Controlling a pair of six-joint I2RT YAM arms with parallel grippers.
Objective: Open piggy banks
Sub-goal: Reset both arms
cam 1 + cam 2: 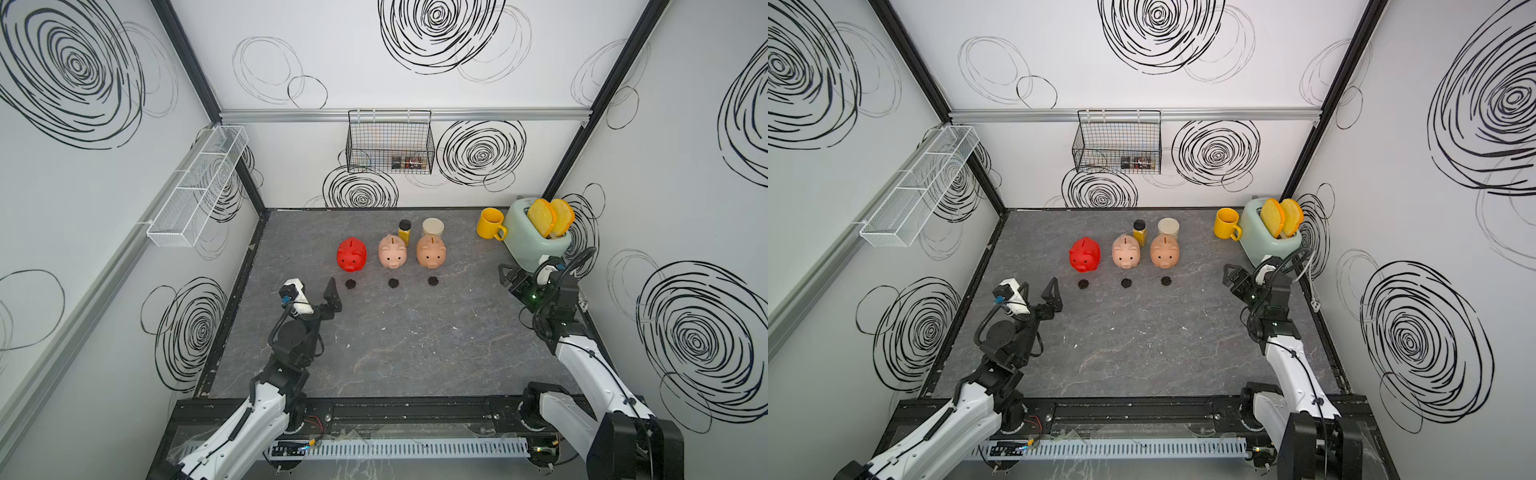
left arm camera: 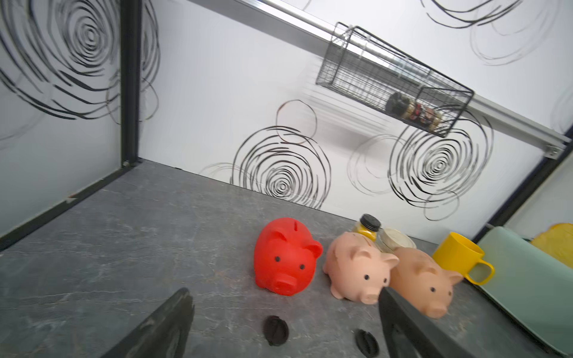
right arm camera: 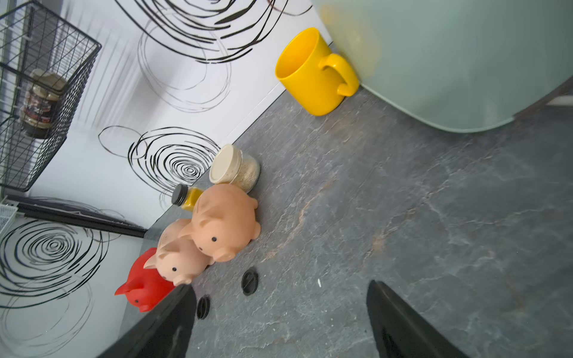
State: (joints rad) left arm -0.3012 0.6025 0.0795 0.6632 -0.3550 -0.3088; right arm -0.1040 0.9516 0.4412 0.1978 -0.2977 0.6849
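Gleaming plastic pigs (image 1: 392, 251), round black plugs (image 1: 393, 283)

In both top views we see our left arm (image 1: 266, 399) reaching up from its base at 7 o'clock, elbow bent. It holds the left gripper (image 1: 313, 293) at about 9 o'clock, aimed toward 1 o'clock with its jaws spread wide. Our right arm (image 1: 582, 365) stretches from 5 o'clock to about 3 o'clock, where the right gripper (image 1: 508, 274) points toward 10 o'clock, jaws likewise wide apart.
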